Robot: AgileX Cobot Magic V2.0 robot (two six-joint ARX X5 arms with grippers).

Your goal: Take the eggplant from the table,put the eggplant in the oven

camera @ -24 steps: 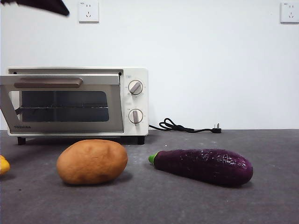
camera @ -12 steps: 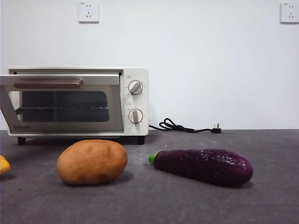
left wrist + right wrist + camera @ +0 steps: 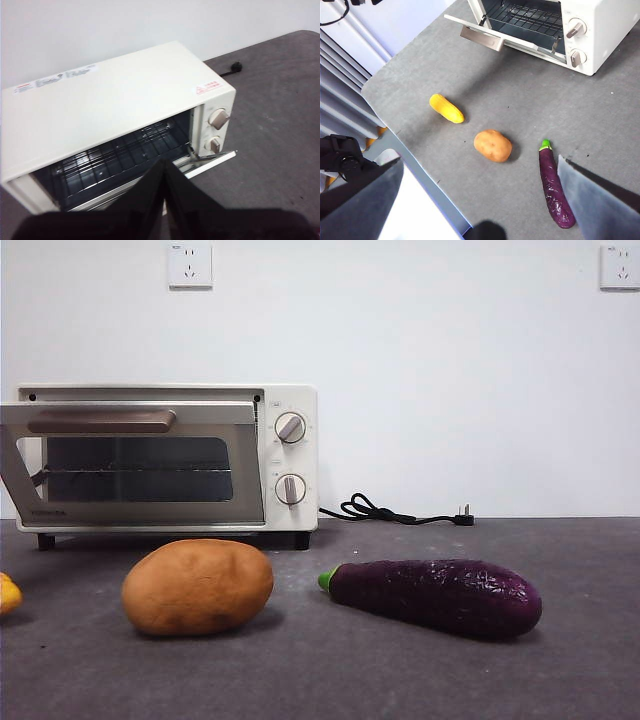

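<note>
- Oven (image 3: 165,458) at the back of the table (image 3: 400,680), door (image 3: 135,462) partly lowered; inside, only a bare wire rack (image 3: 127,152) shows.
- Eggplant (image 3: 432,595) lies on the table in front, green stem toward the potato (image 3: 197,586) beside it, apart from it.
- Corn cob (image 3: 446,108) lies farther along the table, past the potato.
- Left gripper (image 3: 164,200) hovers above the oven, jaws pressed together, holding nothing.
- Right gripper (image 3: 480,200) hangs high over the vegetables, jaws spread wide, empty.
</note>
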